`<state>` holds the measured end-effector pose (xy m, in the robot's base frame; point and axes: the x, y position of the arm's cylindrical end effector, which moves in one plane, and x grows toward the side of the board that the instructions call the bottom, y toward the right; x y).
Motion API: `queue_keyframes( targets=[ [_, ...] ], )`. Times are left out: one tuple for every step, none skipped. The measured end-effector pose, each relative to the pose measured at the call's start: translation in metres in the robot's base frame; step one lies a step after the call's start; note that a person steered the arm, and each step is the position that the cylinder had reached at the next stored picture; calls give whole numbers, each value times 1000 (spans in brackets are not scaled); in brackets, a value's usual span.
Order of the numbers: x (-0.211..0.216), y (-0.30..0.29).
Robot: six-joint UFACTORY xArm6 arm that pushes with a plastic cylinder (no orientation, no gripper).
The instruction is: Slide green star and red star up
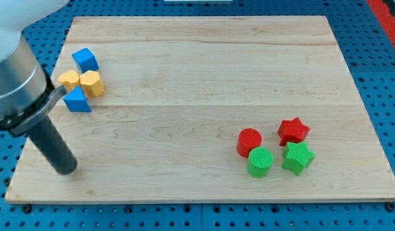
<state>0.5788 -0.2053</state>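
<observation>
The green star [297, 158] lies at the view's lower right on the wooden board [204, 64]. The red star [293, 130] sits just above it, touching or nearly so. A red cylinder [249, 142] and a green cylinder [260, 161] stand just left of the stars. My tip [67, 169] rests on the board near its lower left corner, far to the left of both stars and below the blue and yellow blocks.
At the view's upper left is a cluster: a blue cube [86, 59], a yellow block [69, 79], a yellow hexagon [92, 83] and a blue triangle [77, 101]. The arm's grey body [15, 77] covers the left edge. Blue pegboard surrounds the board.
</observation>
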Motion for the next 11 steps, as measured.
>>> queue_keyframes(
  targets=[
    [40, 10],
    [40, 17],
    [40, 72],
    [39, 177],
    [31, 249],
    [31, 335],
    [6, 368],
    [-33, 371],
    [-77, 371],
    [-55, 398],
    [-36, 377]
  ],
)
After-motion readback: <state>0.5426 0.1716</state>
